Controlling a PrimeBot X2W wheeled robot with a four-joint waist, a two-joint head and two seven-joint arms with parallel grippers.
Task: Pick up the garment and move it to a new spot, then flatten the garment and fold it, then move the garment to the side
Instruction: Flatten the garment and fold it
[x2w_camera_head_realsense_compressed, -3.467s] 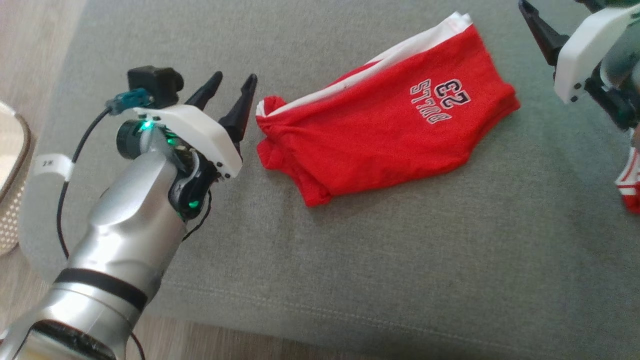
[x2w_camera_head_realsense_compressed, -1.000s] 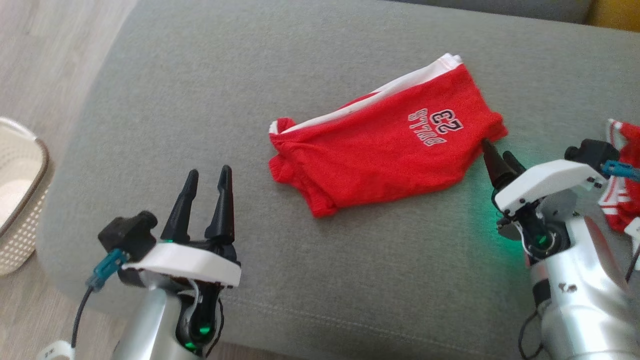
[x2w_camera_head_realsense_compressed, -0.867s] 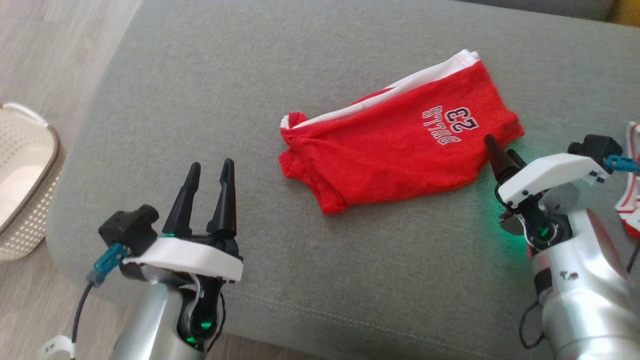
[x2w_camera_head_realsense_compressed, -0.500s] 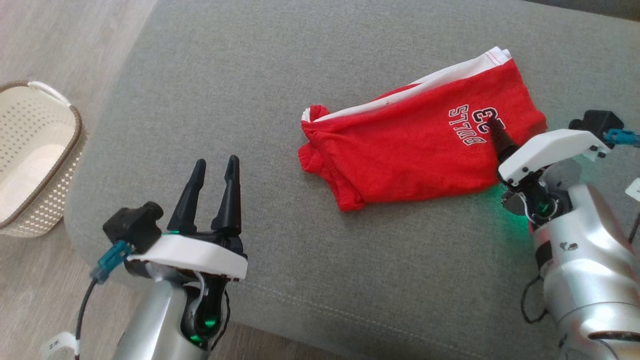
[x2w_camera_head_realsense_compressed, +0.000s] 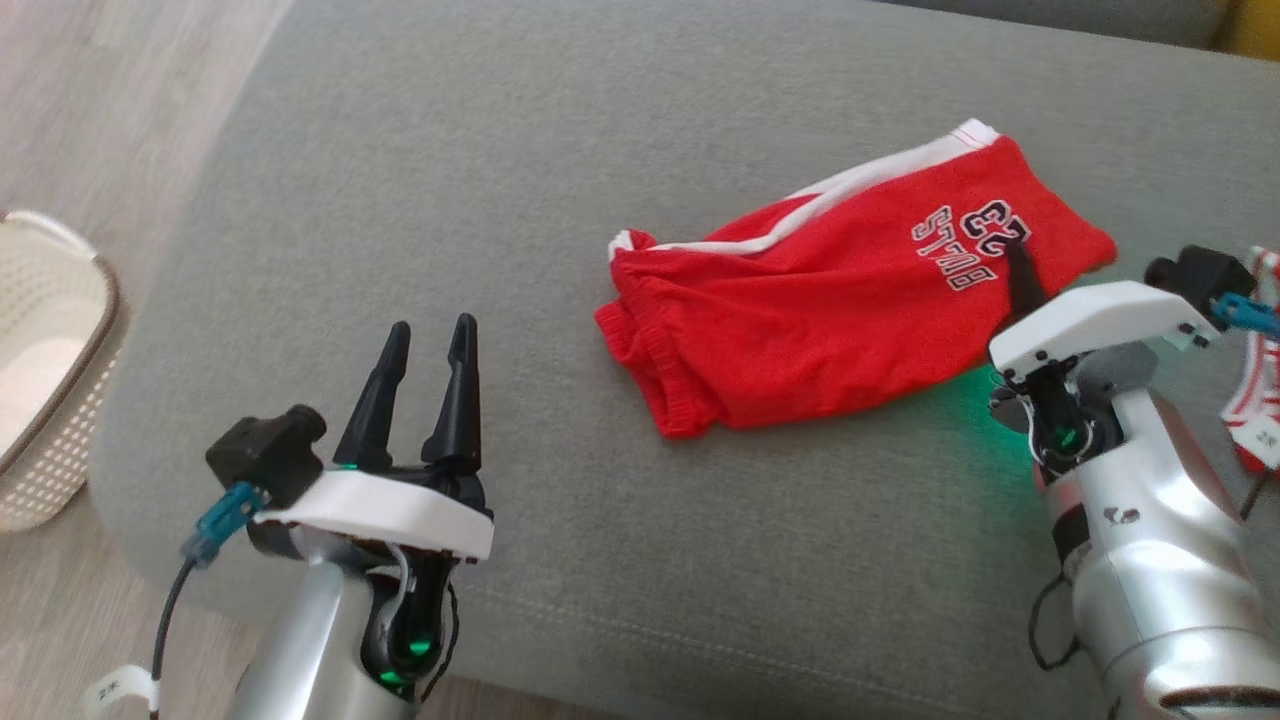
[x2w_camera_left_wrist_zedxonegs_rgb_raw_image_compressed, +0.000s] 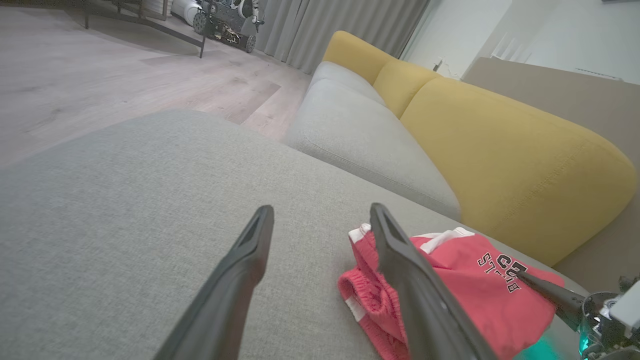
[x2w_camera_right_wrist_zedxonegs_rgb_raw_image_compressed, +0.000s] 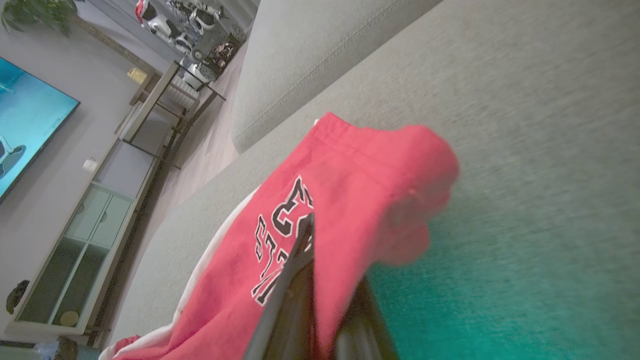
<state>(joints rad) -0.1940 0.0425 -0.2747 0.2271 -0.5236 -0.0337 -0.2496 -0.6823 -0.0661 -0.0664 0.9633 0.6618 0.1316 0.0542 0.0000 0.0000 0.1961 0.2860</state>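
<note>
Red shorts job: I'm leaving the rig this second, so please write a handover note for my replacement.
Right gripper: shut on the edge of the red fabric shorts with white side stripe, by the printed lettering.
Left gripper: open, empty, apart from them.
Shorts lie doubled over on the grey sofa cushion.
Done: grip taken.
Left: carry them to their next spot; whether flattening and folding remain, I cannot tell.

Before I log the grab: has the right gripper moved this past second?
Yes. The right gripper moved down and closed on the shorts by their lettering.
</note>
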